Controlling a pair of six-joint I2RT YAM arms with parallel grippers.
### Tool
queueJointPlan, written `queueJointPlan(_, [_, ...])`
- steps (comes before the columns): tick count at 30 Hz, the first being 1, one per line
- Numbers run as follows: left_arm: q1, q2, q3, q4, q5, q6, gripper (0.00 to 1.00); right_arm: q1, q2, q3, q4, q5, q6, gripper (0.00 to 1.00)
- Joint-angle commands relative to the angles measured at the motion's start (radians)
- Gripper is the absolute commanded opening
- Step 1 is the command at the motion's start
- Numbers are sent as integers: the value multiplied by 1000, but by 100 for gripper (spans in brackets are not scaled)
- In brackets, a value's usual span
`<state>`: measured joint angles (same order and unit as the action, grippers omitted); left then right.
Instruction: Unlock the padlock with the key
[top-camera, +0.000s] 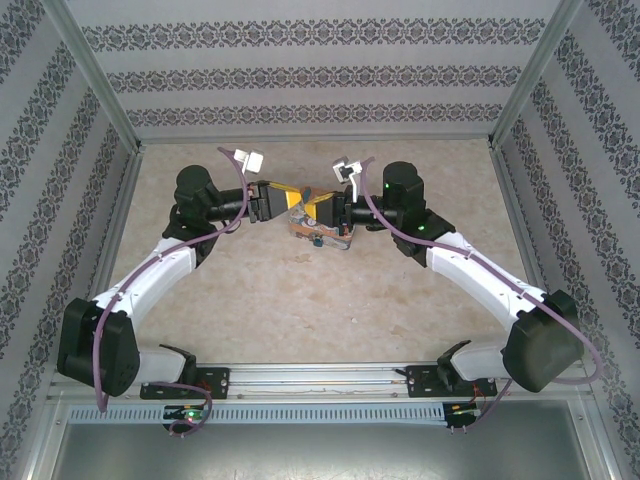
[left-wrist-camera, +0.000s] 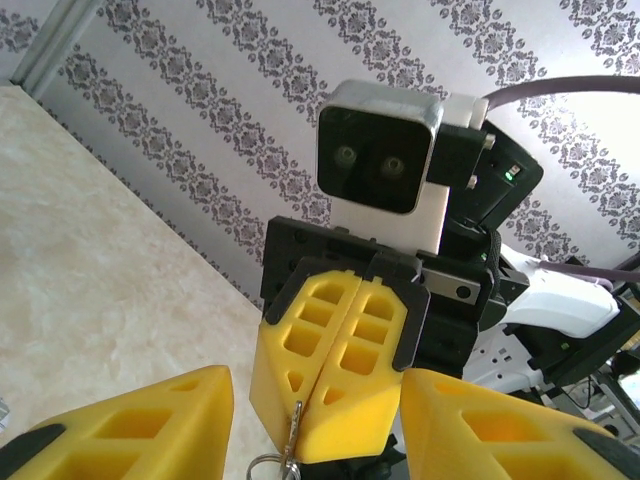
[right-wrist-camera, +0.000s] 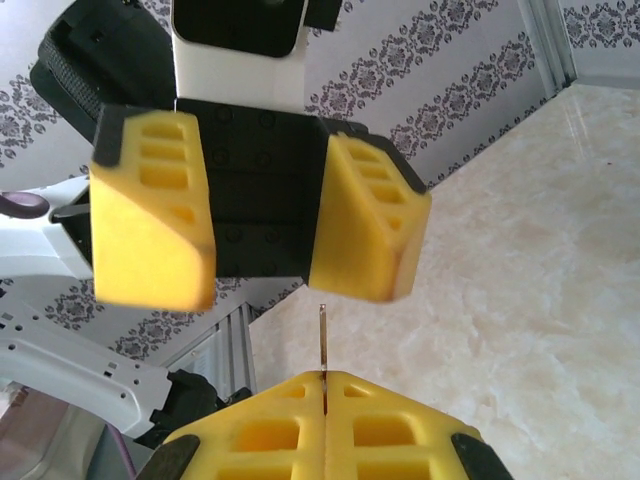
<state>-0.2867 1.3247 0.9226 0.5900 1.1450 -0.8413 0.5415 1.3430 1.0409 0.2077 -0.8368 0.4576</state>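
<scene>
Out toward the far middle of the desk (top-camera: 300, 310) the two arms meet nose to nose. The right hand (right-wrist-camera: 325, 382) is pinched fully closed on the key (right-wrist-camera: 322, 335), and the thin grey blade sticks straight out of the seam between its yellow pads. From the other side a small wire ring (left-wrist-camera: 266, 464) dangles under the same closed pads. The left hand (right-wrist-camera: 258, 285) faces it from the left. Its two fingers stand partly apart with clear space between them, and they hold nothing. The key's tip points into that gap and stops short of it, touching neither finger. Seen from the left wrist, the left hand's fingers stand to either side of the right hand's closed tip, and I can't make out any contact there. On the desk just below the meeting point, slightly on the near side and under the right hand, lies an orange-rimmed tin (top-camera: 322, 236). There is a small bluish patch on it that could be the padlock. From above it is too small for me to be sure, or to say what else the tin holds.
</scene>
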Motion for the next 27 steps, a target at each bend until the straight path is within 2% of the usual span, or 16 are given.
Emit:
queueJointPlan(1, [-18, 1, 32, 6, 14, 45, 44, 10, 7, 37, 39, -29, 16, 0])
queueJointPlan(14, [-24, 17, 37, -7, 15, 65, 20, 14, 37, 53, 41, -36, 29, 0])
queueJointPlan(20, [-26, 17, 37, 0, 1, 63, 1, 12, 44, 54, 44, -37, 41, 0])
queueJointPlan(22, [-26, 12, 34, 0, -15, 65, 0, 4, 41, 52, 44, -32, 52, 0])
queueJointPlan(23, [-26, 8, 32, 0, -31, 66, 0, -2, 37, 49, 43, -22, 57, 7])
queueJointPlan(27, [-25, -22, 14, -44, -126, 104, 0, -38, -6, 12, 55, 43, 97, 22])
